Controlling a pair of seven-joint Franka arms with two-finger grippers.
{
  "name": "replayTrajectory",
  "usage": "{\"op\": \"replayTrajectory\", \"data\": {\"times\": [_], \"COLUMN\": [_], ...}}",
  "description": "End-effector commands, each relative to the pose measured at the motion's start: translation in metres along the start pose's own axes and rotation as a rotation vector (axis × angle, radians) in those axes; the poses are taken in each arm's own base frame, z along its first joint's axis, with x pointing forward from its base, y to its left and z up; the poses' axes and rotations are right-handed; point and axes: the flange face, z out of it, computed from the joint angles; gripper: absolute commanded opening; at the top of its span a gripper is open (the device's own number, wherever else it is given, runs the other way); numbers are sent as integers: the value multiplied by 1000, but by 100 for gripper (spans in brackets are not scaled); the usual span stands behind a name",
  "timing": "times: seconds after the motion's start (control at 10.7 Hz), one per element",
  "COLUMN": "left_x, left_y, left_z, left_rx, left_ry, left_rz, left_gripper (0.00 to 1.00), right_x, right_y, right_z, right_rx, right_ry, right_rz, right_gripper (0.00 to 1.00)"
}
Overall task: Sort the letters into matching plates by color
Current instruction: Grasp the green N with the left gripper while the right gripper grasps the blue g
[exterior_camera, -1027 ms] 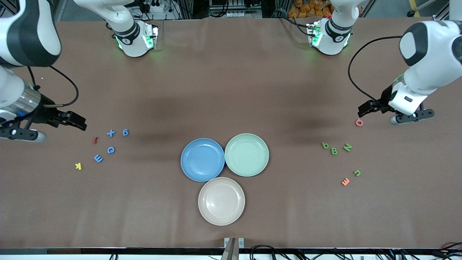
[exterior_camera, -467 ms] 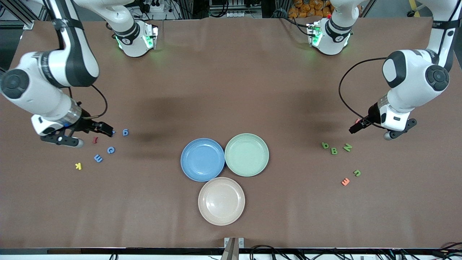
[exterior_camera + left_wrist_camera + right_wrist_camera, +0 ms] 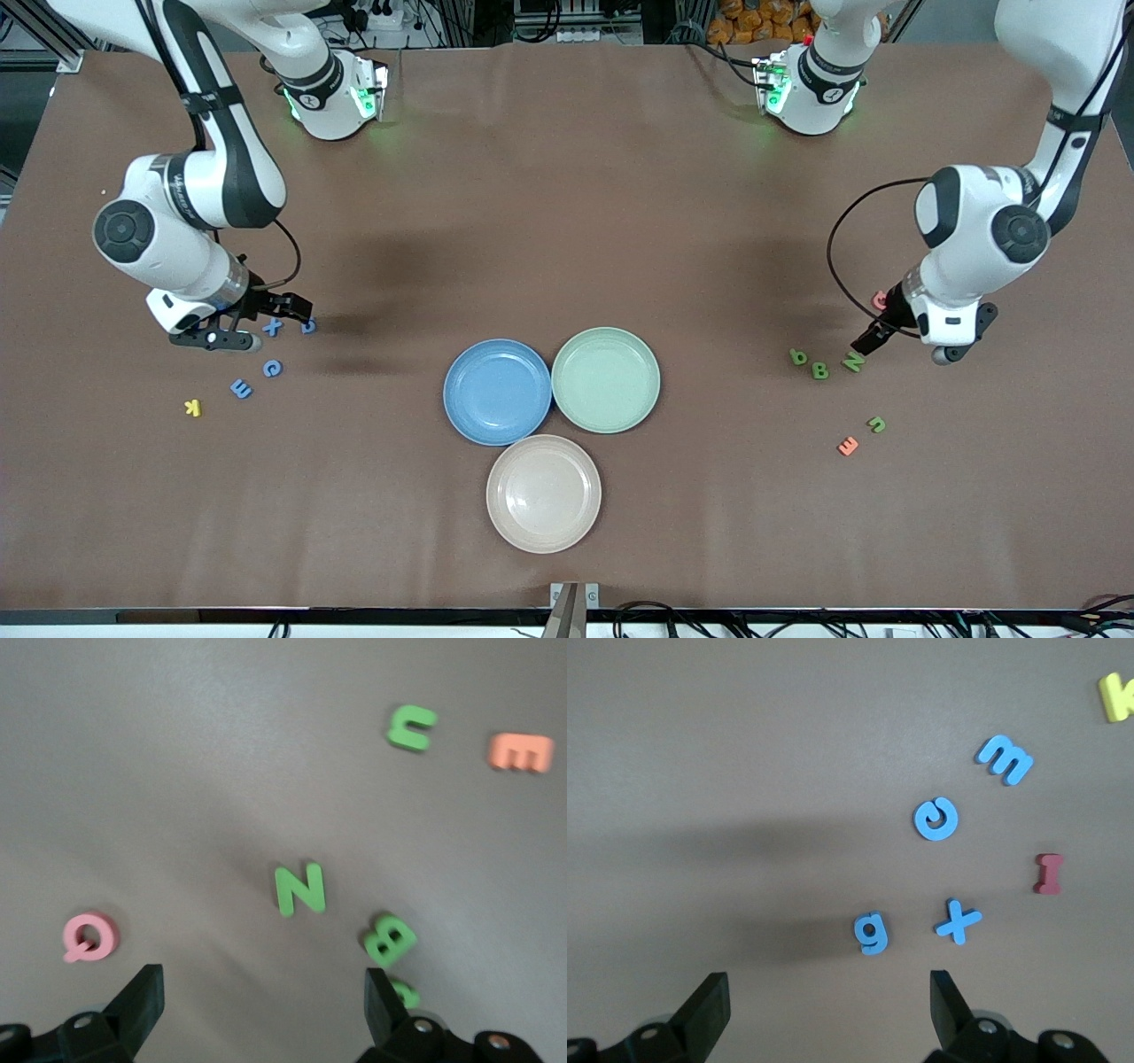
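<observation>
Sorting area: table [image 3: 567,221] covered in brown, three plates grouped at its middle, all bare.
Beige plate [image 3: 543,493]: nearest the front camera, touching the blue one.
Blue plate [image 3: 497,391]: farther back, toward the right arm's end, rim against the green plate [image 3: 606,379].
Orange E [image 3: 848,446]: nearest letter at the left arm's end; a green hooked letter [image 3: 876,424] just beside it.
Yellow k [image 3: 192,407]: nearest letter at the right arm's end.
Blue letters: m [image 3: 240,387], c [image 3: 272,368], x [image 3: 271,328] and g [image 3: 307,326], loosely clustered on the table, none in a plate.
Red I [image 3: 1048,873]: beside the x, seen only from the right wrist.
Green letters: p [image 3: 798,356], B [image 3: 820,370], N [image 3: 852,361] in a row on the table.
Pink Q [image 3: 880,299]: farther back than the N.
Right gripper [image 3: 288,312]: fingers spread, holding nothing, over the x and g.
Left gripper [image 3: 873,335]: fingers spread, holding nothing, over the N and Q.
</observation>
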Motion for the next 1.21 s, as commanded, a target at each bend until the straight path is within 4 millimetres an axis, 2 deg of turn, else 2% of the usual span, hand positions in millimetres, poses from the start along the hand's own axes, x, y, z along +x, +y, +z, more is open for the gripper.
{"op": "replayTrajectory", "data": {"times": [0.0, 0.19, 0.37, 0.56, 0.75, 1.12], "left_x": [10, 15, 20, 24, 27, 27], "left_y": [10, 7, 15, 20, 24, 26], "left_z": [35, 42, 50, 55, 62, 75], "left_rx": [53, 64, 59, 53, 52, 63], "left_ry": [28, 26, 20, 17, 9, 2], "left_rz": [-78, -84, -137, -171, -173, -158], "left_gripper": [100, 100, 100, 100, 100, 100], "right_x": [-4, -8, -15, -23, -27, -27], "right_y": [-6, -1, 15, 30, 29, 28], "right_z": [25, 54, 80, 92, 106, 117], "right_rx": [4, 13, 45, 62, 69, 72], "right_ry": [5, -2, 4, 12, 18, 35], "right_rz": [-41, -111, -183, -219, -220, -219], "right_gripper": [100, 100, 100, 100, 100, 100]}}
